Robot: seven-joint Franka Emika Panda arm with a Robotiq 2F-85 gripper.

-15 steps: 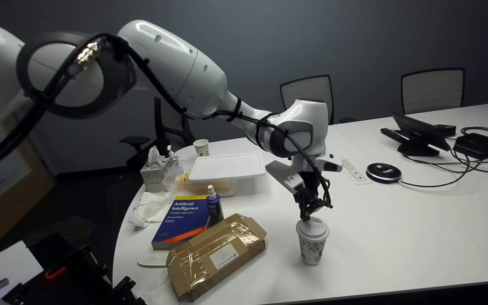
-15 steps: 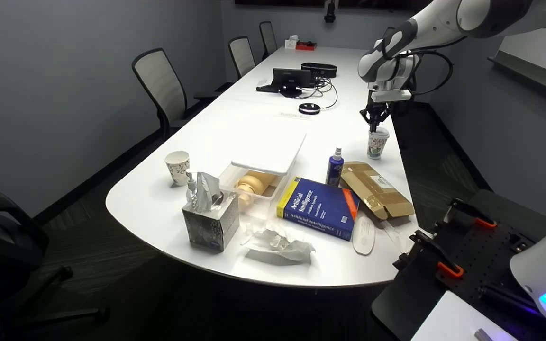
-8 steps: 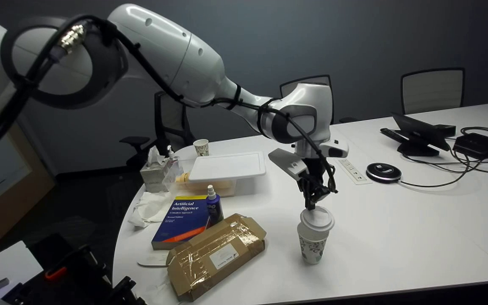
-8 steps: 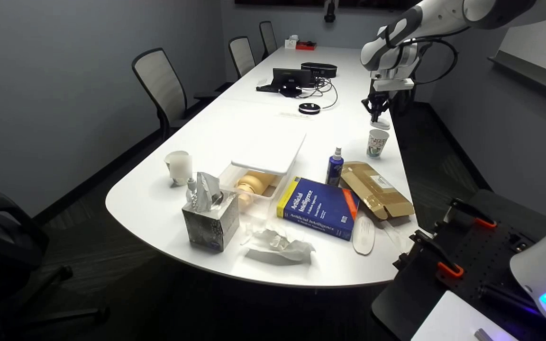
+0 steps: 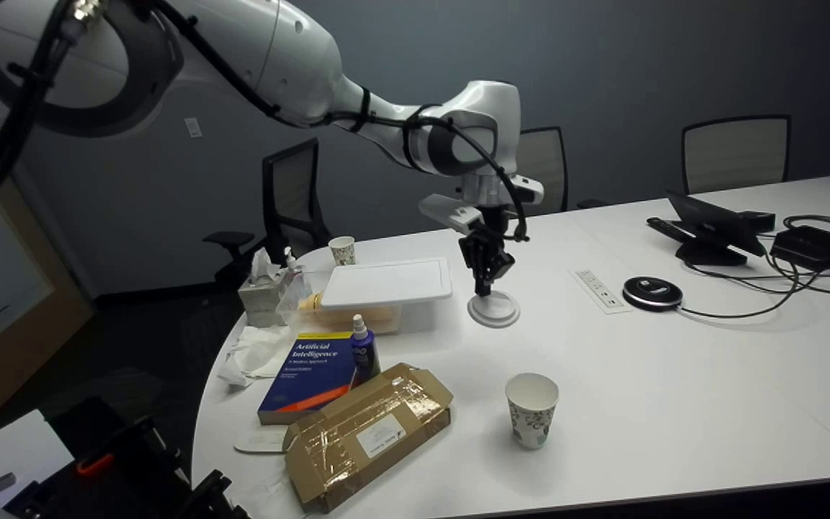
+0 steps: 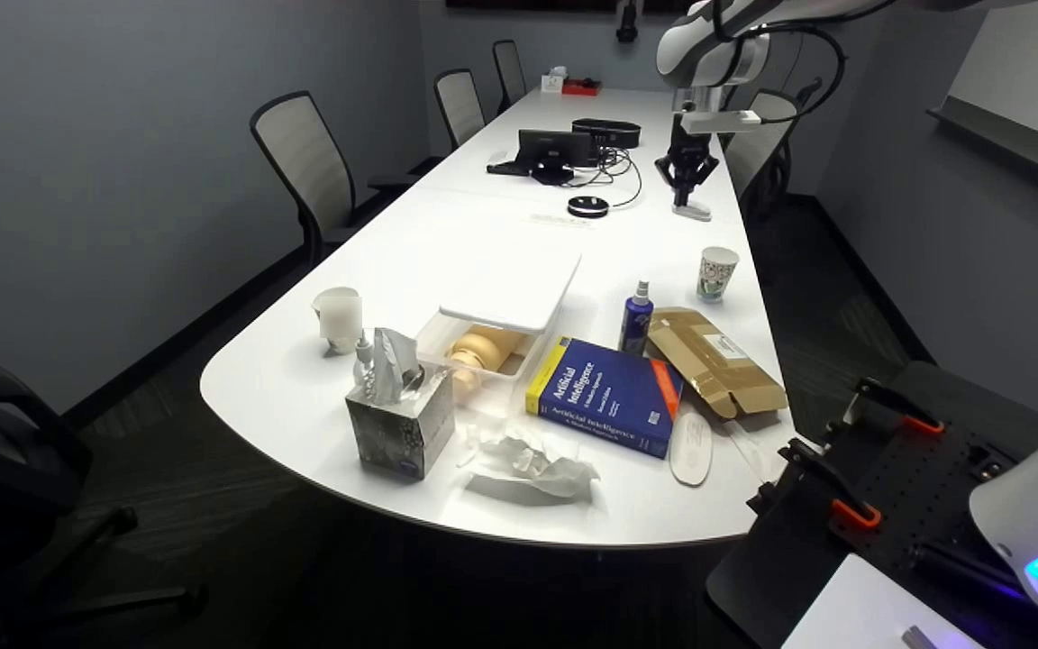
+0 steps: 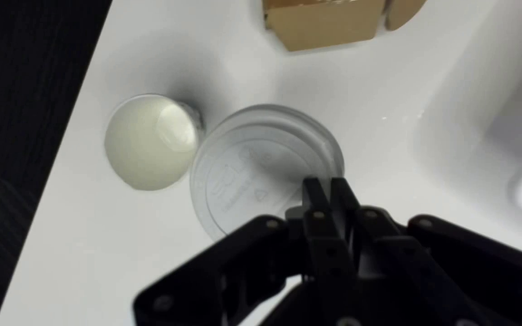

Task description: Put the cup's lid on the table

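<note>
The pale paper cup (image 5: 532,414) with a printed pattern stands upright and uncovered on the white table (image 5: 660,404). It also shows in an exterior view (image 6: 715,281) and, seen into from above, in the wrist view (image 7: 150,145). My gripper (image 7: 325,180) is shut on the rim of the round white lid (image 7: 256,181), its fingertips pinching the edge. The lid (image 5: 494,308) hangs off the fingertips, apart from the cup and further down the table, also in an exterior view (image 6: 692,213). It looks held above the table; the exact gap is hard to tell.
A brown package (image 5: 372,432), blue book (image 5: 310,375), spray bottle (image 5: 364,353) and white-lidded box (image 5: 386,282) lie to one side. A second paper cup (image 5: 343,251) stands behind. A power strip (image 5: 599,290) and black round device (image 5: 653,293) lie beyond the lid.
The lid came up off the cup in my gripper, then moved away from it, further down the table. The cup stayed in place and its open top now shows.
</note>
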